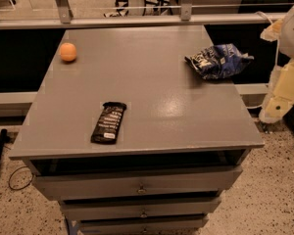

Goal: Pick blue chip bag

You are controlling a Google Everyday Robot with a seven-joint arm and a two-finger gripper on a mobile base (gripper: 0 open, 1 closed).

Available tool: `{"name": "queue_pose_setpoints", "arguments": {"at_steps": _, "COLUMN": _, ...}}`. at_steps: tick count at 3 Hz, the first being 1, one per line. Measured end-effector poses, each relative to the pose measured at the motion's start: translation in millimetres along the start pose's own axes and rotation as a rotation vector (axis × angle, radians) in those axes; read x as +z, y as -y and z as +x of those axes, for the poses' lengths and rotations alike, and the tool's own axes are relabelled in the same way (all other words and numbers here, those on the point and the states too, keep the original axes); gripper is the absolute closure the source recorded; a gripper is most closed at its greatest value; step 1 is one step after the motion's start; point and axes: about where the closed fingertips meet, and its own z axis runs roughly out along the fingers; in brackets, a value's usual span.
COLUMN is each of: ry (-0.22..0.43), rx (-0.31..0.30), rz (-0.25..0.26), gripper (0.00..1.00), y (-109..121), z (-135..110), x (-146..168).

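At ten o'clock on the counter lies an orange ball; at seven o'clock, a flat black bar wrapper. Your target, the blue chip bag, sits crumpled at two o'clock, near the right edge. Off the counter at three o'clock hangs the claw, apart from the bag; it is released. Step in hand: approach. Next, you would likely carry it toward ten o'clock, above the bag, then descend.
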Motion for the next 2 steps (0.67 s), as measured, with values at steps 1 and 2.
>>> {"name": "queue_pose_setpoints", "arguments": {"at_steps": 1, "ry": 0.05, "rx": 0.046, "rz": 0.064, "gripper": 0.0, "y": 54.1, "z": 12.1, "x": 13.8}}
{"name": "queue_pose_setpoints", "arguments": {"at_steps": 2, "ry": 0.12, "rx": 0.102, "rz": 0.155, "gripper": 0.0, "y": 124.8, "z": 20.7, "x": 29.4}}
